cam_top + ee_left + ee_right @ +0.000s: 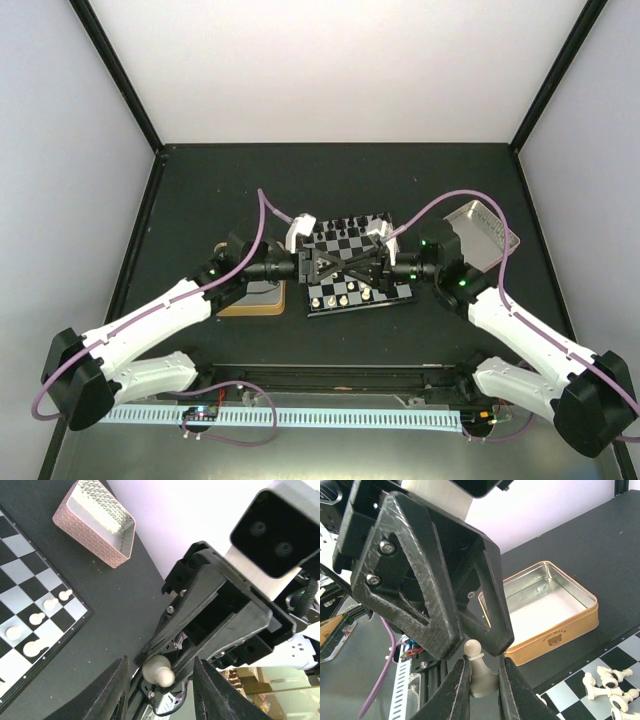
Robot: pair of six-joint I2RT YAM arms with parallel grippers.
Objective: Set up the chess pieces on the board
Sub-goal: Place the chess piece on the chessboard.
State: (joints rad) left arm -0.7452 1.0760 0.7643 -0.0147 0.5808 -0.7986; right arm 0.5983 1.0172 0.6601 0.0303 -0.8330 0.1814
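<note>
Top view: bright, even light from overhead. Plain white enclosure walls [350,70] ran near washed-out; matte black tabletop [200,190] kept detail; shadows short and soft.

Left wrist view: wall behind blown to white. Glare sat on the shiny embossed floor of the pink-sided square tray [85,537]. Left gripper's black fingers [112,692] and the cream chess pawn [159,672] were soft; the small black-and-white checkered board [20,570] sharper.

Right wrist view: right gripper's fingers [457,685] blurred close up. Gold-rimmed tin tray [555,640] showed pale reflections inside.

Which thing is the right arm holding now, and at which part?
A cream pawn, pinched by its lower body between the right arm's fingers; its round head shows above them.
</note>
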